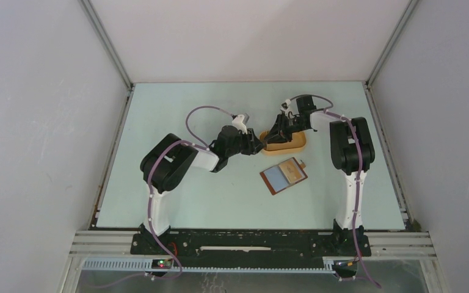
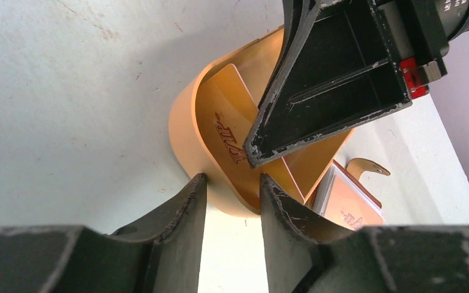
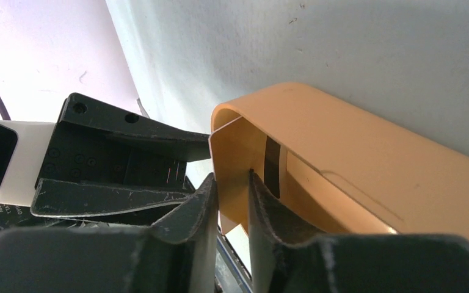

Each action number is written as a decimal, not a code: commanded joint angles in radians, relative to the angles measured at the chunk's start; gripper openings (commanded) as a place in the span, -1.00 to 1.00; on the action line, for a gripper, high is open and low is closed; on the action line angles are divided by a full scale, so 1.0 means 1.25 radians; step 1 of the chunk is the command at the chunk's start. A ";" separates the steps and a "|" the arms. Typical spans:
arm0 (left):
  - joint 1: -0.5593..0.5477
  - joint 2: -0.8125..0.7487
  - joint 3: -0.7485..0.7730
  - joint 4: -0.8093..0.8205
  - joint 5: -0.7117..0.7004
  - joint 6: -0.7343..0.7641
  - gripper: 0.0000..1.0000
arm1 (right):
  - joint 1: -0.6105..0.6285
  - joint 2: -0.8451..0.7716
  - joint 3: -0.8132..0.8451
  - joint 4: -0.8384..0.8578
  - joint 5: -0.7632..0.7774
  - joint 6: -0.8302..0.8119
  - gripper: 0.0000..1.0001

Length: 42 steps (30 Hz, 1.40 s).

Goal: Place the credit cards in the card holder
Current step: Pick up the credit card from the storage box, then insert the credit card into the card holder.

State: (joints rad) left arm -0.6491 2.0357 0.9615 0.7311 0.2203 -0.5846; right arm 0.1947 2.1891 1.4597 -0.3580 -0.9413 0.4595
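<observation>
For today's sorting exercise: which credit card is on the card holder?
The gold-tan card lying on the open card holder; the others sit inside the orange tray.

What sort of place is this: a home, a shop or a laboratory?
Most likely a laboratory test cell for robots. A pale table is closed in by plain white walls on metal rails, two robot arms are bolted at its near edge, and an orange tray and a card holder lie on it.
</observation>
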 commanded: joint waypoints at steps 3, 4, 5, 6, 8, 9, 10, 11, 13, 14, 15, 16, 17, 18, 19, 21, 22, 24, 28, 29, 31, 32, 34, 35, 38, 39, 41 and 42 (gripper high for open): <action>-0.022 0.004 0.042 0.014 0.056 -0.004 -0.17 | 0.011 -0.018 -0.007 -0.068 0.155 -0.078 -0.57; -0.020 0.002 0.040 0.014 0.055 -0.003 -0.16 | 0.011 -0.025 -0.007 -0.073 0.163 -0.086 -0.60; -0.020 -0.001 0.039 0.014 0.053 -0.002 -0.16 | 0.011 -0.031 -0.008 -0.076 0.170 -0.093 -0.63; -0.021 -0.002 0.035 0.016 0.050 -0.001 -0.16 | 0.010 -0.036 -0.008 -0.079 0.176 -0.099 -0.67; -0.019 -0.008 0.027 0.025 0.047 -0.001 -0.15 | 0.009 -0.043 -0.008 -0.085 0.188 -0.112 -0.73; -0.018 -0.012 0.023 0.030 0.045 -0.001 -0.15 | 0.009 -0.044 -0.007 -0.090 0.194 -0.119 -0.77; -0.017 -0.016 0.017 0.035 0.042 -0.001 -0.14 | 0.009 -0.045 -0.007 -0.094 0.202 -0.127 -0.81; -0.017 -0.021 0.010 0.043 0.040 -0.001 -0.14 | 0.009 -0.046 -0.007 -0.099 0.208 -0.134 -0.86; -0.015 -0.035 -0.007 0.055 0.031 0.003 -0.13 | 0.007 -0.047 -0.004 -0.107 0.218 -0.151 -0.96; -0.013 -0.042 -0.014 0.062 0.028 0.005 -0.13 | 0.006 -0.050 -0.002 -0.111 0.225 -0.160 -1.00; -0.012 -0.051 -0.023 0.068 0.024 0.006 -0.12 | 0.006 -0.054 -0.001 -0.113 0.232 -0.170 -1.00; -0.012 -0.065 -0.033 0.075 0.021 0.009 -0.11 | 0.005 -0.059 -0.001 -0.116 0.238 -0.177 -1.00; -0.010 -0.077 -0.044 0.079 0.018 0.012 -0.10 | 0.003 -0.065 -0.001 -0.116 0.239 -0.184 -1.00; -0.010 -0.091 -0.056 0.082 0.012 0.014 -0.09 | 0.003 -0.072 -0.001 -0.117 0.242 -0.193 -1.00; -0.007 -0.104 -0.067 0.084 0.007 0.016 -0.08 | 0.001 -0.080 -0.002 -0.117 0.243 -0.200 -1.00; -0.006 -0.138 -0.093 0.085 -0.003 0.019 -0.06 | -0.003 -0.097 -0.002 -0.117 0.242 -0.222 -1.00; -0.006 -0.155 -0.109 0.085 -0.007 0.020 -0.05 | -0.006 -0.106 -0.003 -0.117 0.238 -0.230 -1.00; -0.005 -0.193 -0.141 0.086 -0.019 0.020 -0.03 | -0.013 -0.125 -0.004 -0.121 0.229 -0.249 -1.00; -0.006 -0.277 -0.212 0.089 -0.038 0.011 0.00 | -0.035 -0.167 -0.013 -0.132 0.196 -0.294 -1.00; -0.005 -0.297 -0.230 0.091 -0.040 0.006 0.01 | -0.040 -0.179 -0.017 -0.133 0.185 -0.305 -1.00; -0.006 -0.337 -0.260 0.098 -0.035 -0.008 0.02 | -0.051 -0.203 -0.021 -0.146 0.156 -0.335 -1.00; -0.007 -0.360 -0.281 0.105 -0.028 -0.018 0.02 | -0.055 -0.217 -0.022 -0.158 0.138 -0.357 -1.00; -0.010 -0.397 -0.312 0.129 -0.013 -0.038 0.05 | -0.063 -0.249 -0.029 -0.179 0.094 -0.400 -1.00; -0.012 -0.412 -0.329 0.144 -0.002 -0.048 0.07 | -0.066 -0.269 -0.033 -0.190 0.069 -0.431 -1.00; -0.020 -0.455 -0.366 0.196 0.040 -0.093 0.12 | -0.067 -0.332 -0.048 -0.226 0.001 -0.503 -1.00; -0.024 -0.465 -0.378 0.223 0.056 -0.114 0.14 | -0.067 -0.358 -0.058 -0.242 -0.028 -0.534 -1.00; -0.033 -0.480 -0.399 0.303 0.084 -0.154 0.20 | -0.068 -0.420 -0.084 -0.264 -0.078 -0.574 -1.00; -0.040 -0.484 -0.407 0.337 0.093 -0.173 0.22 | -0.070 -0.449 -0.102 -0.273 -0.118 -0.591 -1.00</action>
State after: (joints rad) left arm -0.6720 1.4879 0.5003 0.9283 0.2489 -0.6865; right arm 0.1032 1.7794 1.3796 -0.6216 -0.8944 -0.1192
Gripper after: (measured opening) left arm 0.586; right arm 0.007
